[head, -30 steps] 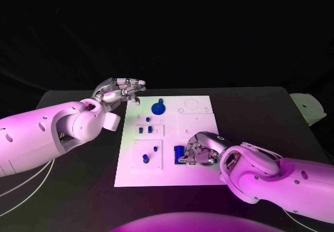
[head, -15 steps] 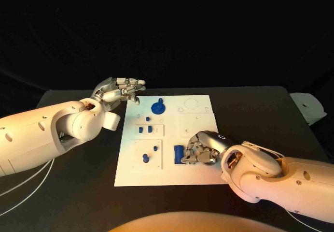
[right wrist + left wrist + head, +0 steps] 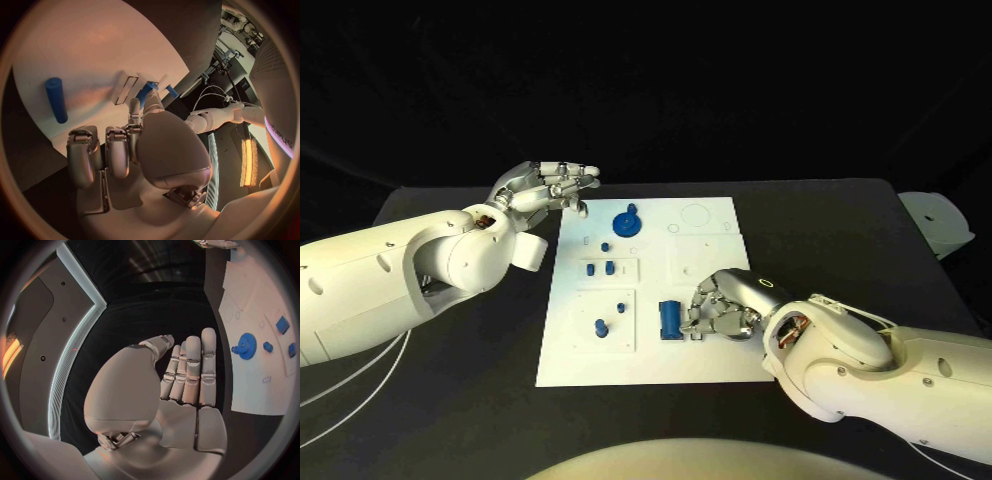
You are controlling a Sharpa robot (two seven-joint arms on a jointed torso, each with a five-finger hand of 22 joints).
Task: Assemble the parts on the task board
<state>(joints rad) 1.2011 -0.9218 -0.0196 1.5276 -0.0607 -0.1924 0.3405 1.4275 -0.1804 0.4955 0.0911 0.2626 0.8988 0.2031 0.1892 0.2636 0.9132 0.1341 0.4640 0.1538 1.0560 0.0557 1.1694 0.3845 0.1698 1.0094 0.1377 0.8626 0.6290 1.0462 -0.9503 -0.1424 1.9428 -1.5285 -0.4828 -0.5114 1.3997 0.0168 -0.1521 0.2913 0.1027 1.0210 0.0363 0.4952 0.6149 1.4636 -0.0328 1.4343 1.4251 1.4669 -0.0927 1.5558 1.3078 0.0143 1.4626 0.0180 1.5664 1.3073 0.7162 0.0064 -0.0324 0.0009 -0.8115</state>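
Observation:
The white task board (image 3: 705, 258) lies in the middle of the table. On it are a blue gear (image 3: 629, 222), small blue parts (image 3: 599, 268) in a recessed plate, another blue part (image 3: 600, 327) nearer me, and a blue cylinder (image 3: 671, 318) lying flat. My right hand (image 3: 723, 308) is held over the board just right of the cylinder, fingers curled, with nothing seen in them. In the right wrist view the cylinder (image 3: 56, 100) lies free of the fingers. My left hand (image 3: 545, 188) hovers off the board's far left corner, holding nothing, its fingers (image 3: 194, 370) extended beside the gear (image 3: 247, 346).
A white object (image 3: 936, 222) sits at the table's right edge. Bare black table lies left of the board under my left arm and right of it, behind my right arm.
My right hand has edged very slightly away from the blue cylinder. The left hand and the parts have stayed where they were.

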